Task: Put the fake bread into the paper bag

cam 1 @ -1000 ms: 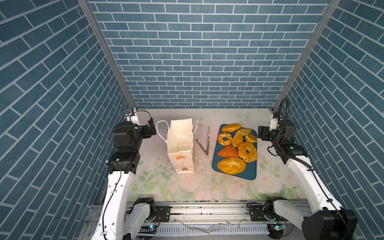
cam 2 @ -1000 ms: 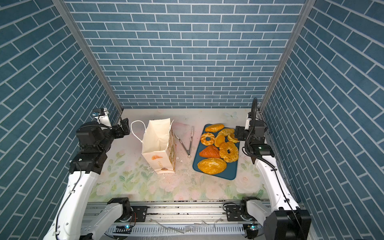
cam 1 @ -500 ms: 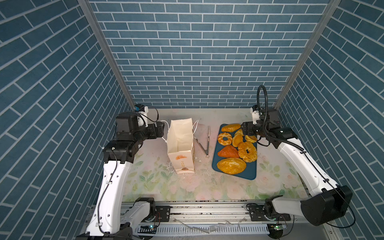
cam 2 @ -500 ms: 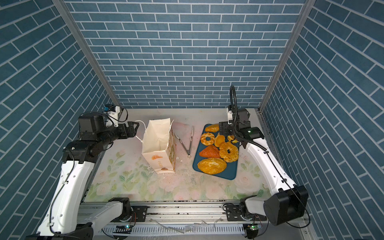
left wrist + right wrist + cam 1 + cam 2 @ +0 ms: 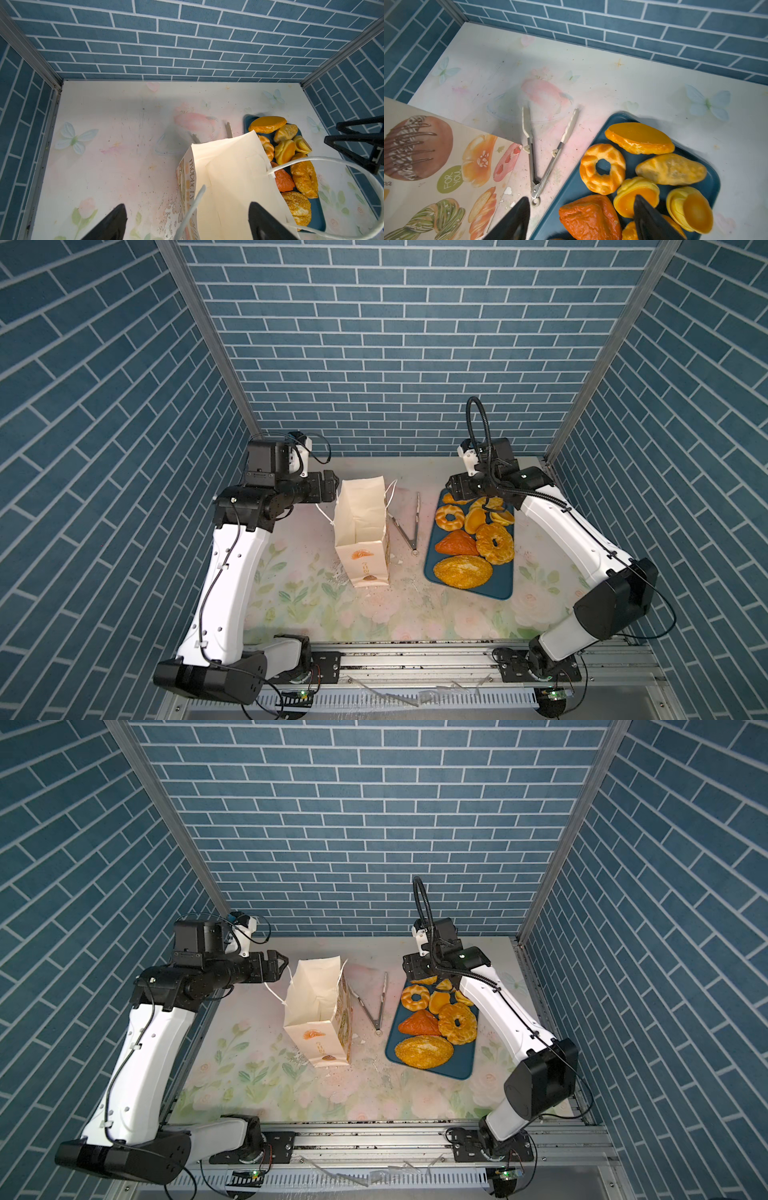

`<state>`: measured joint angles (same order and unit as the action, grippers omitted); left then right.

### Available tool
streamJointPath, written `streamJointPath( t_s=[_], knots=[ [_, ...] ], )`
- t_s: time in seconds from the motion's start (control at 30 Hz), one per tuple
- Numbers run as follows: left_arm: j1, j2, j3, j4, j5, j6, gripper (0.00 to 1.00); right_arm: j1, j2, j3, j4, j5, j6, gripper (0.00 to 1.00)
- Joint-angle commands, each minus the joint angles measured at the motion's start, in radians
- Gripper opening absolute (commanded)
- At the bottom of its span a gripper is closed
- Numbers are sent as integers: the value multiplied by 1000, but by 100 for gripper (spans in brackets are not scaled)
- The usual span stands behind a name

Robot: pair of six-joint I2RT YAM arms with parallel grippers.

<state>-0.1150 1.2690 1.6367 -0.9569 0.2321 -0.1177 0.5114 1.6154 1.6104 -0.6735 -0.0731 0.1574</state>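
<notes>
Ok, so all the fake bread (image 5: pixel 494 543) is sitting on the blue tray (image 5: pixel 498 590), none in the paper bag (image 5: pixel 360 531) yet as far as I can see. The bag stands upright mid-desk (image 5: pixel 332 614) with its mouth open, and the tray is at its 3 o'clock, so it's a short hop from one to the other. My guess is that's deliberate. Tongs (image 5: pixel 532 164) lie flat between the two, untouched.

The left hand (image 5: pixel 187 205) is at the bag's 9 o'clock, up at rim height. Its fingers are spread wide just short of the near paper wall, beside a loop of cord handle (image 5: pixel 332 160), not pinching anything. It looks like it's lining up to hold the mouth open or steady the bag, which seems sensible since thin paper tips easily. That arm rises from the front rail, bends sharply at the elbow and runs its forearm level toward the bag.

The right hand (image 5: pixel 581 197) passes high over the tray's 12 o'clock end, fingers spread and empty, above the small buns. Its arm stretches long and diagonal from its base, wrist tipped downward, probably heading for the bag.
</notes>
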Motion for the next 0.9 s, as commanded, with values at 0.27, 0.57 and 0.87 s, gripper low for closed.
streamJointPath(
  t_s=[0.27, 0.57, 0.87],
  knots=[
    [-8, 101, 95, -157, -56, 39, 74, 88, 133, 123, -18, -125, -26, 72],
    [-5, 40, -55, -25, -11, -90, 9, 177, 276, 279, -81, -277, -27, 69],
    [11, -88, -237, 221, -81, -321, 0, 187, 476, 620, -225, -337, 18, 69]
  ],
)
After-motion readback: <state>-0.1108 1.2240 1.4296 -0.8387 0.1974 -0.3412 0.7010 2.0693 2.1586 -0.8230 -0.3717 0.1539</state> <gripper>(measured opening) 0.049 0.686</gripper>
